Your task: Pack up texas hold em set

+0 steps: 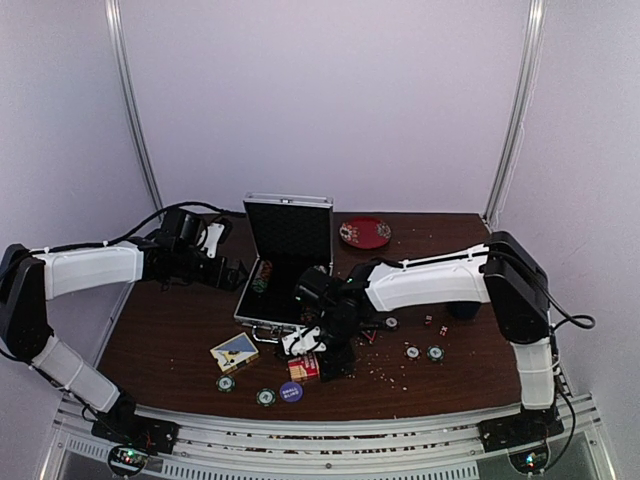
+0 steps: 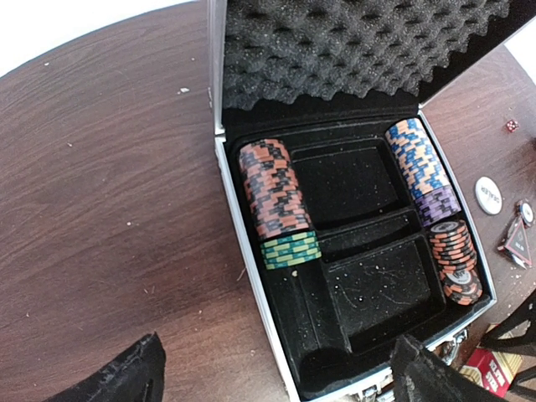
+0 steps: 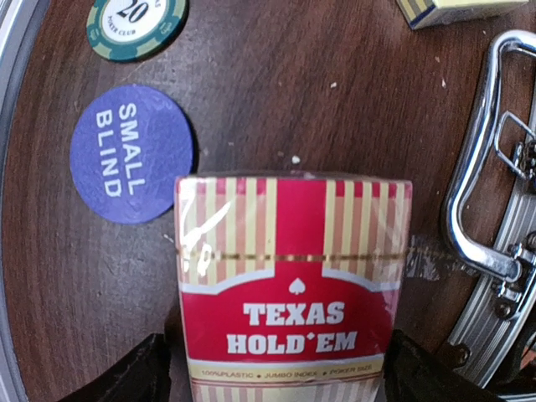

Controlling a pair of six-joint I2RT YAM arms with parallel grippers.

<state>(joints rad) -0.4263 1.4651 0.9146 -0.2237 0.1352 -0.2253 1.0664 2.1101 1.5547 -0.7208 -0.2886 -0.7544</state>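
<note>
In front of the open case (image 1: 288, 240), the red card deck (image 3: 293, 276) is between the closing fingers of the right gripper (image 3: 272, 377), beside the blue small-blind button (image 3: 132, 153). The left gripper (image 2: 276, 373) is held wide apart and empty just left of the case, where chip stacks (image 2: 272, 188) are seated in the side slots.

Top external view: light is even and diffuse, from above. White walls read faintly lilac. The dark brown wooden table (image 1: 160, 340) carries only soft shadows. Image soft, fine detail lost.

Left wrist view: sharp centrally, lines bow toward the edges. Far left corner blown white. Black egg-crate foam lid lining (image 2: 335, 50) shows dust specks clearly.

Right wrist view: glare streaks on the film-wrapped red-and-cream striped card deck (image 3: 289, 293). Curved chrome handle (image 3: 466, 159) flares bright. Right gripper's black fingers (image 3: 134, 377), nearest the lens, blur dark.
</note>
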